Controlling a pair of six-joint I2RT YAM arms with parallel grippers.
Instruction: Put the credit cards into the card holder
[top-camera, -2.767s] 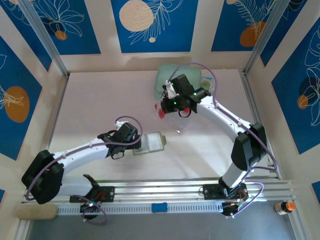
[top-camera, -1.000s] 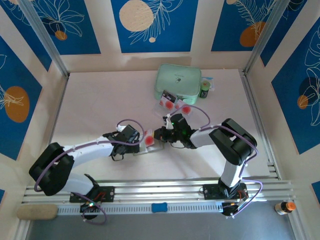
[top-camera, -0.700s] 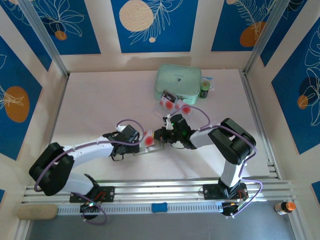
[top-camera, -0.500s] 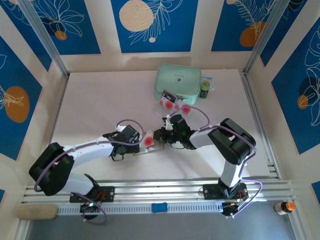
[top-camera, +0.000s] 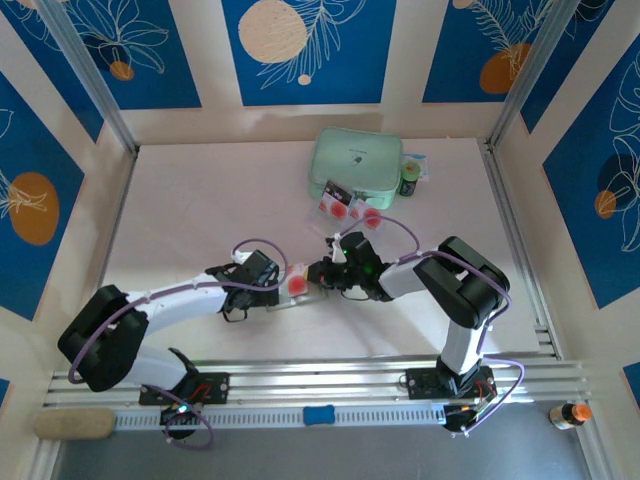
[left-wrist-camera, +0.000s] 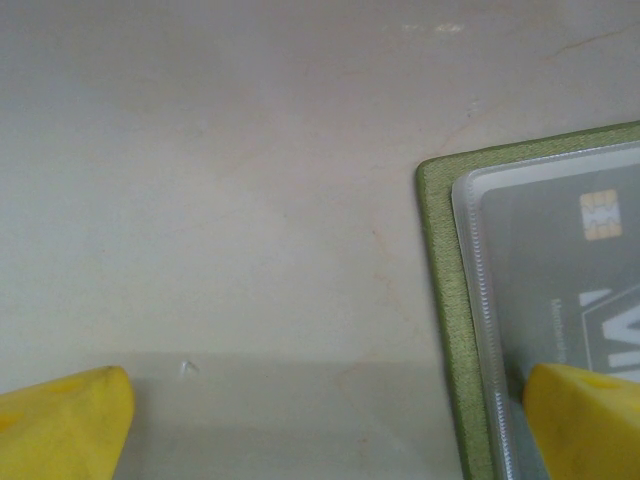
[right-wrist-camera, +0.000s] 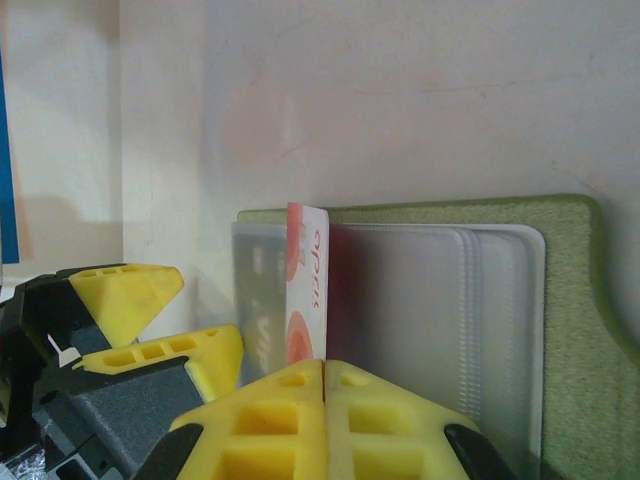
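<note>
The olive-green card holder (right-wrist-camera: 572, 300) lies open on the table, its clear pockets facing up. My right gripper (right-wrist-camera: 325, 372) is shut on one credit card (right-wrist-camera: 307, 285), held on edge over the holder's left pockets. My left gripper (left-wrist-camera: 325, 425) is open: one finger (left-wrist-camera: 585, 420) rests on the holder's corner (left-wrist-camera: 447, 300), the other (left-wrist-camera: 60, 420) on bare table. A grey card with a chip (left-wrist-camera: 598, 215) sits inside a sleeve. From above, both grippers (top-camera: 280, 287) (top-camera: 320, 272) meet over the holder (top-camera: 300, 290). More credit cards (top-camera: 345, 207) lie by the back case.
A mint-green zip case (top-camera: 357, 160) stands at the back, with a small dark bottle (top-camera: 410, 183) at its right. The aluminium rail (top-camera: 330, 380) runs along the near edge. Bare table lies to the left and right of the arms.
The right arm has come from the mint case to the card holder with a card. Over the last second it edged slightly left; the left arm held still.
</note>
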